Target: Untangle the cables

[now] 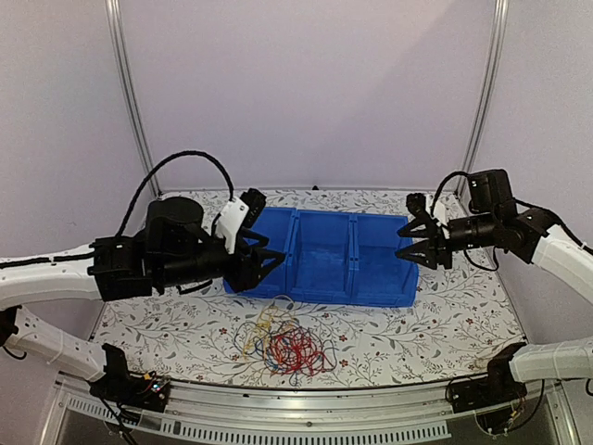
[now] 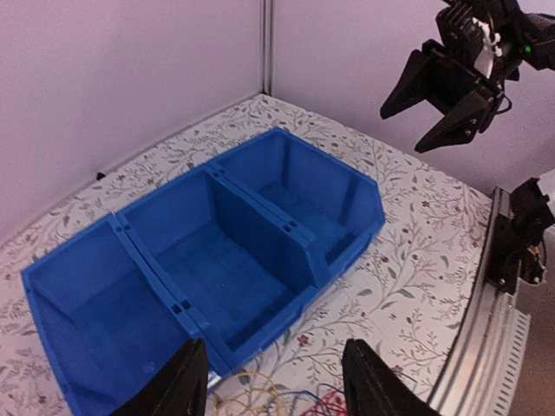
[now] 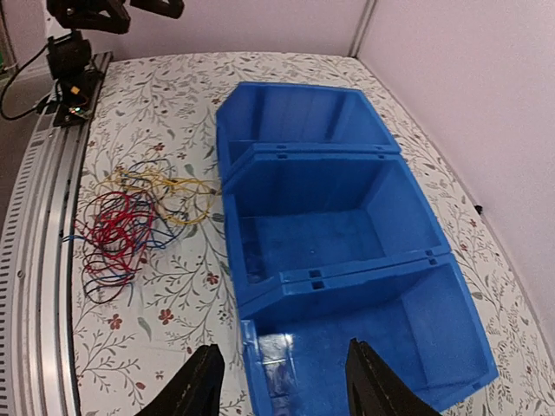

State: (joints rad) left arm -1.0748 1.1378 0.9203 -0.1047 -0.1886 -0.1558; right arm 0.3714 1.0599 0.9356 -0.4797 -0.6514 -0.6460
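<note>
- Just past the metal rail [image 1: 306,408] at the near edge: cables [image 1: 283,345] in 1 loose heap on the surface [image 1: 445,324]. Red, yellow-tan and dark blue loops crossing one another, near the front wall of the blue bin [image 1: 352,295], toward its left half.
- Judged barely begun, if begun at all: no colour drawn apart from the others, no strand laid out alone.
- Left to do, on that reading: nearly everything, meaning lifting strands out of the knot and sorting the 3 colours.
- Left hand [image 1: 276,264] raised by the bin's left end, fingers apart, gripping nothing.
- Right hand [image 1: 405,243] raised by the bin's right end, fingers likewise apart and empty, well apart from the heap.
- All 3 bin compartments bare, with no wire inside.
- Pale floral print across the whole surface.
- Farthest back: plain lilac walls [image 1: 306,93] framed by 2 metal uprights [image 1: 130,102].
</note>
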